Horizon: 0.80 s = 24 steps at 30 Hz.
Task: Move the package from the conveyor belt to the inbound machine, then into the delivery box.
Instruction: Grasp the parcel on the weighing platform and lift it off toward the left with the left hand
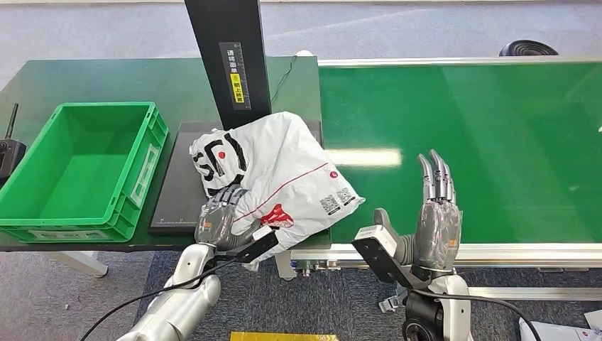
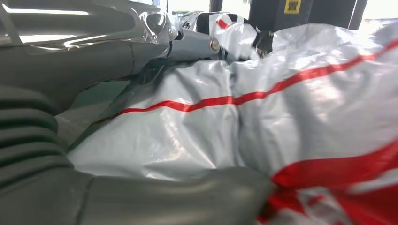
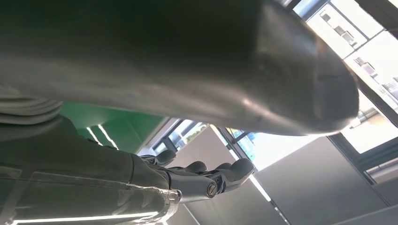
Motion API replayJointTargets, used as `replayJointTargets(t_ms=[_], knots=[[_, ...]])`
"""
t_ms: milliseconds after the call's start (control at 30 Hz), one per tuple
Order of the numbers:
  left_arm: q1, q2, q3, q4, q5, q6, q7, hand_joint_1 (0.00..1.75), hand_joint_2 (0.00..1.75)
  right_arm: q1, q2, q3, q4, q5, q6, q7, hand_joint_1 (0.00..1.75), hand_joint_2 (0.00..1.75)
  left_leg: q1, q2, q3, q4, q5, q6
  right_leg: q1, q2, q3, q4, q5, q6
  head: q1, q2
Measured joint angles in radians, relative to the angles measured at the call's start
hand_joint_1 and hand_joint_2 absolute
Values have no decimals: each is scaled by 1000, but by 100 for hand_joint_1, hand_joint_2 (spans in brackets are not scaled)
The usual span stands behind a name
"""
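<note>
My left hand (image 1: 219, 219) is gripping the white package (image 1: 280, 177), which is lying on the black inbound machine (image 1: 177, 186) beside the conveyor belt (image 1: 483, 142), showing bold black letters, red stripes and small codes I can't read. My right hand (image 1: 436, 217) is hovering, fingers released, over the belt. The green delivery box (image 1: 78, 167) is sitting leftward.

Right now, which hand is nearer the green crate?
Left. The left hand grips the package on the scanner pad beside the green crate; the right hand hovers open over the conveyor belt, farther away.
</note>
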Motion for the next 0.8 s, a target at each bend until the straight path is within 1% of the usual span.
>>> replayJointTargets(t_ms=[167, 333, 633, 800], knots=[[-14, 0, 4, 0, 4, 3, 0, 165, 175, 11, 1, 0, -16, 5, -1, -1, 0, 0, 0, 0, 5, 0, -1, 0, 0, 0, 5, 0, 0, 0, 0, 0], [-22, -1, 6, 0, 8, 3, 0, 169, 175, 16, 1, -1, -23, 6, -1, -2, 0, 0, 0, 0, 9, -1, -1, 0, 0, 0, 8, 0, 0, 0, 0, 0], [-39, -3, 13, 2, 18, -10, -12, 167, 175, -2, 2, -1, -25, 4, 5, -3, 0, 0, 0, 0, 9, 0, -1, 0, 0, 0, 9, 0, 0, 0, 0, 0], [-57, -7, 12, -10, -36, 12, -26, 167, 175, -17, 10, 0, -18, -15, 12, -11, 0, 0, 0, 0, 9, 0, 0, 0, 0, 0, 8, 0, 0, 0, 0, 0]])
